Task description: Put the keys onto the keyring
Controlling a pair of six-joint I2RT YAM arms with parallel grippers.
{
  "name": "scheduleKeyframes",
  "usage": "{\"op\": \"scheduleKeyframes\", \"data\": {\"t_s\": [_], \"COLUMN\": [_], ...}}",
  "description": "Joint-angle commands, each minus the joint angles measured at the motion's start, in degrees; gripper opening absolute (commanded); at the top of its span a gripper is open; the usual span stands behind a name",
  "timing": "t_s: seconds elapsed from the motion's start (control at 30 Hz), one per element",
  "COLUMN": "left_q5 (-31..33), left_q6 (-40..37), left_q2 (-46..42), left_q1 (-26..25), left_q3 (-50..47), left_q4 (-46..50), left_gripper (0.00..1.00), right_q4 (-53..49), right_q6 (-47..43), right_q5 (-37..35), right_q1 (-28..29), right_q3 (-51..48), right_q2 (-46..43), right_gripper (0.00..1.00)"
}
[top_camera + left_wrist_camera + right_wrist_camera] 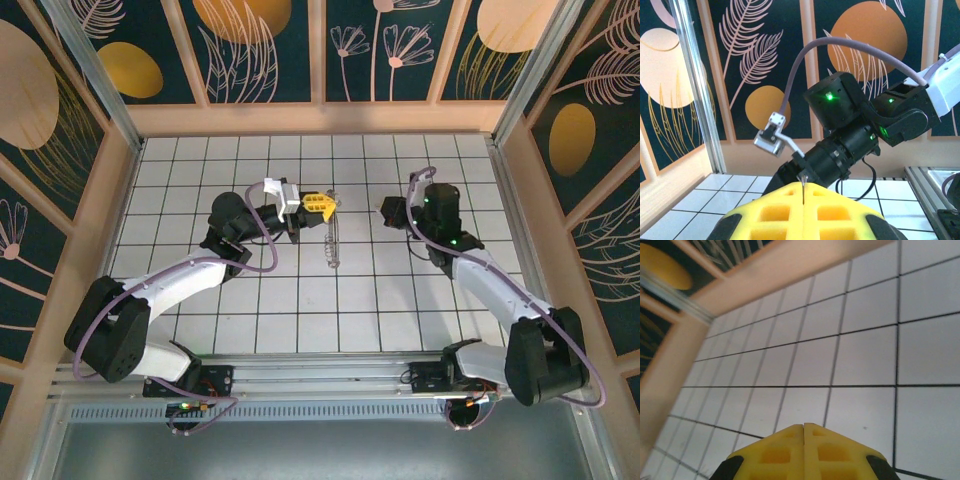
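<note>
Left gripper (803,200), pinching the keyring (331,243) upright, should hold it steady while the closed right gripper (383,209), contents unclear, aligns from 3 o'clock

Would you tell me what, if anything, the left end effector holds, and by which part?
The left end effector pinches the keyring by one spot on its thin rim, between its shut yellow fingers.

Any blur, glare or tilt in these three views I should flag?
Top external: sharp, evenly lit, faint shadows. Left wrist: its yellow end effector is soft, the right arm behind is crisp. Right wrist: horizon tilted, wall frame blurred, only crosswise tile lines sharp.
</note>
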State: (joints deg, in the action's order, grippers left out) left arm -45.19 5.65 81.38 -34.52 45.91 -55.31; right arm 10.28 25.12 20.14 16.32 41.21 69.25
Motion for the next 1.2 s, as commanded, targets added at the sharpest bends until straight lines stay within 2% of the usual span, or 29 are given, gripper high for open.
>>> {"op": "scheduleKeyframes", "data": {"t_s": [0.0, 0.17, 0.47, 0.77, 1.17], "left_q5": [-0.9, -1.0, -2.4, -4.1, -4.5], "left_q6": [-1.2, -2.0, -2.7, -3.3, -3.7], "left_q2": [-0.9, -0.8, 0.9, 3.5, 5.9], "left_q1": [-0.4, -0.4, -0.3, -0.8, -1.5], "left_q3": [1.1, 1.7, 3.8, 6.7, 9.5], "left_q4": [0.0, 2.1, 5.1, 7.7, 10.2], "left_gripper": [0.00, 0.00, 0.00, 0.00, 0.00], "right_q4": [10.6, 21.3, 31.8, 35.3, 29.5], "right_q6": [-1.2, 2.2, 5.4, 7.1, 0.1], "right_q5": [14.7, 24.4, 31.4, 30.9, 26.8], "right_q1": [-3.5, -7.4, -8.2, -7.2, -0.5], "right_q3": [-3.2, -7.1, -10.3, -11.4, -6.7], "right_q2": [-2.8, -5.2, -8.1, -11.1, -11.8], "right_gripper": [0.00, 0.00, 0.00, 0.00, 0.00]}}
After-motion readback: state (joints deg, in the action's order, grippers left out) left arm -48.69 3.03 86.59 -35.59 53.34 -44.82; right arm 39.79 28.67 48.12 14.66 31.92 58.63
